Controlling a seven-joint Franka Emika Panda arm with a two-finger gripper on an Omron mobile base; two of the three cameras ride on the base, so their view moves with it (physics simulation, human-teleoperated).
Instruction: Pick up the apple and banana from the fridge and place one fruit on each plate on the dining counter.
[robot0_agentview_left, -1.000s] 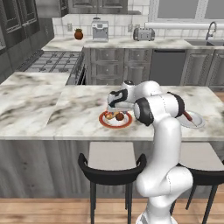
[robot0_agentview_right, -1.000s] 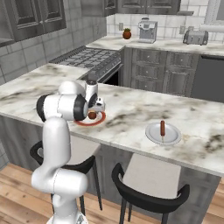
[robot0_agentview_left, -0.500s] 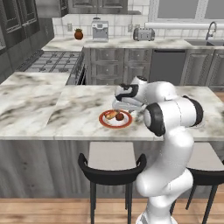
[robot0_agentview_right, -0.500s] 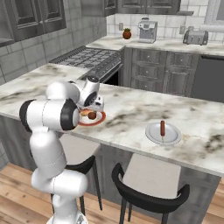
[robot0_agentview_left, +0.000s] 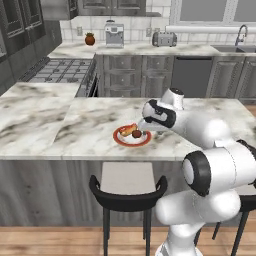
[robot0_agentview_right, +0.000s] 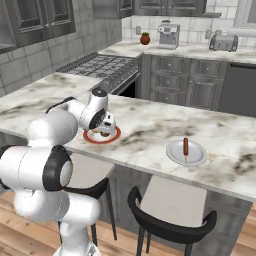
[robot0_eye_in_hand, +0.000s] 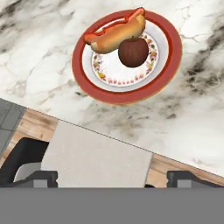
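Hand view: my fingers (robot0_eye_in_hand: 113, 179) stand wide apart and empty, over the counter (robot0_eye_in_hand: 192, 109) close beside the red-rimmed plate. The apple (robot0_eye_in_hand: 133, 51) sits on the red-rimmed plate (robot0_eye_in_hand: 127, 94), touching a hot dog (robot0_eye_in_hand: 114, 31) lying beside it. In the right base view, the pale plate (robot0_agentview_right: 186, 152) lies well apart, carrying a thin red-brown stick (robot0_agentview_right: 185, 146).
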